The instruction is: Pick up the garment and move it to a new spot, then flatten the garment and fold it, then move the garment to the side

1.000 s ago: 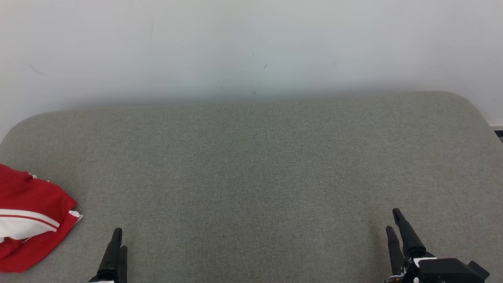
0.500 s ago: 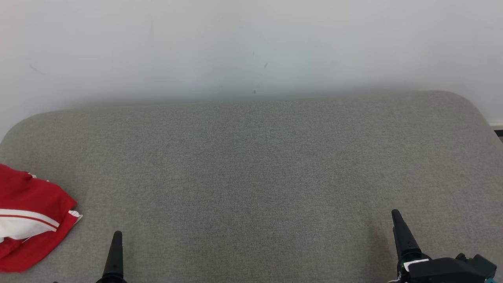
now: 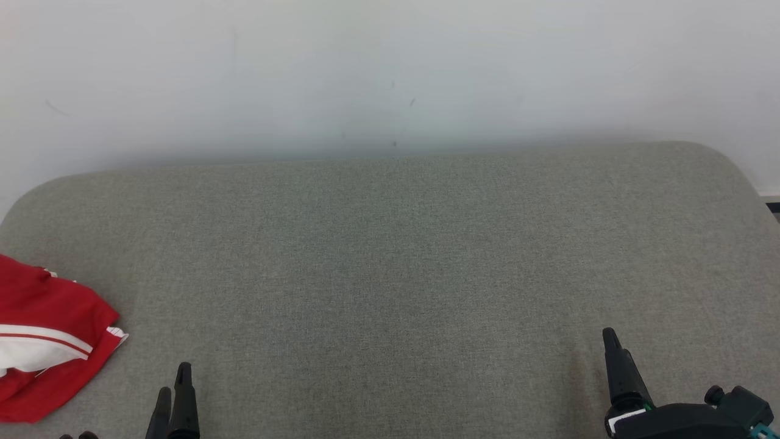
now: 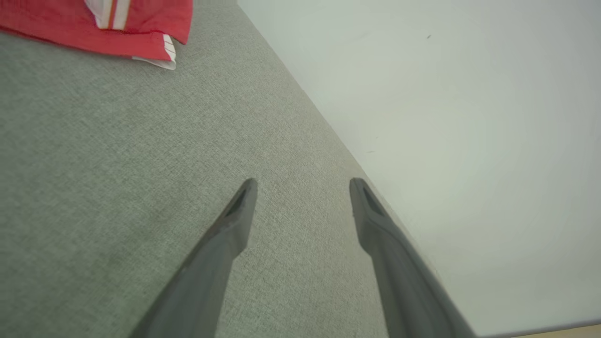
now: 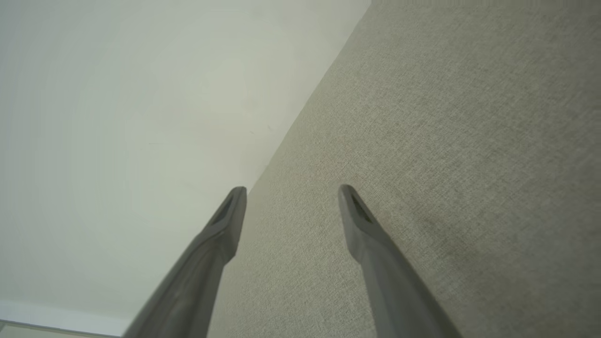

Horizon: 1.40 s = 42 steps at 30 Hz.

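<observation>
- The red garment with a white band and thin white stripes (image 3: pixel 52 308) lies bunched at the far left of the grey woven fabric-covered surface (image 3: pixel 390 256). Part of it runs off the left edge of the head view.
- The left gripper (image 4: pixel 303 184) hangs low over bare grey fabric. Its jaws are released, with nothing between the two long dark fingers.
- The right gripper (image 5: pixel 291 188) is at the opposite side of the surface, well apart from the garment. Its jaws are also released and empty.
- The key relation is that the garment lies to the left of the left gripper and slightly ahead of it. It is near that gripper but not touching it, with a strip of bare surface between them. In the left wrist view the garment sits in the upper-left corner, off the line along which the fingers point.
- The left arm is clearly the nearer one. Any reach for the garment would probably fall to it, after a swing to the left.
- The garment's long axis cannot be judged, since its full extent is cut off. The white band runs roughly crosswise in the head view, and a hem corner (image 3: pixel 117 333) points toward the middle of the surface.
- The plain white wall (image 3: pixel 390 73) closes the far edge. Most of the surface lies to the right of the garment.
</observation>
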{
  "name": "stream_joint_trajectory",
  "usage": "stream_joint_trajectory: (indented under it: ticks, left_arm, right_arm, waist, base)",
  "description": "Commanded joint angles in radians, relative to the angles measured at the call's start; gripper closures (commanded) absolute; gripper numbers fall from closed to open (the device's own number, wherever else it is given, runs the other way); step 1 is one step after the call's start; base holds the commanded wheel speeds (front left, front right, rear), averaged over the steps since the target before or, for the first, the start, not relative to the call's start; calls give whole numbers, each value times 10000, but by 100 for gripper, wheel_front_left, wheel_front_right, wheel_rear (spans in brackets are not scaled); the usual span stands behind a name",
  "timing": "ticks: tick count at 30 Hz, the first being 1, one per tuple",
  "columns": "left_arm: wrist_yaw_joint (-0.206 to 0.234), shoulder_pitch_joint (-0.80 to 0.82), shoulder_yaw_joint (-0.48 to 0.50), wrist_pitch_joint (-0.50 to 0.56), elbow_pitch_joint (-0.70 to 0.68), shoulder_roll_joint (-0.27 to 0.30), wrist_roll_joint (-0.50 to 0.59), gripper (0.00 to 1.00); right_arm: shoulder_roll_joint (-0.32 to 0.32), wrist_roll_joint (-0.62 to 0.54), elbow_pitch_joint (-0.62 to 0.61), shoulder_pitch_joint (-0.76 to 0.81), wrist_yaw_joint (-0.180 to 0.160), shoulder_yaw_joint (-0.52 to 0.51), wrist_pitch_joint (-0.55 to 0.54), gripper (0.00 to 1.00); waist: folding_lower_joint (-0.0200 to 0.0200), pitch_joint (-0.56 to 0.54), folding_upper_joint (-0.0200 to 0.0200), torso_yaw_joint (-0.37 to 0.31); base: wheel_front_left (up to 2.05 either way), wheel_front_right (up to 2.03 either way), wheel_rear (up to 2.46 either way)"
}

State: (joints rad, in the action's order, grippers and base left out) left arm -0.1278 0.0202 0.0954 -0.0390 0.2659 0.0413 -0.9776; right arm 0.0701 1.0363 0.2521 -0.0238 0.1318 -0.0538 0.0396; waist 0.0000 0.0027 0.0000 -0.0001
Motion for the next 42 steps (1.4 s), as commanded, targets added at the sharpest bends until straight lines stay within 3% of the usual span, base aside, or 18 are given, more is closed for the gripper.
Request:
stream_joint_trajectory:
  ticks: [1,42]
  left_arm:
    - [-15,-15,-5,-136,-188,63,525,0]
    - [54,-568,-194,-1318,-108,88,5238,0]
  right_arm:
    - [17,-556,-101,-62,-6,1,138,0]
    - [-56,-5296,-27,304,-14,347,1320,0]
  waist:
    - [0,-6,0,0]
    - [0,-84,0,-43]
  base:
    - [0,0,0]
    - [0,0,0]
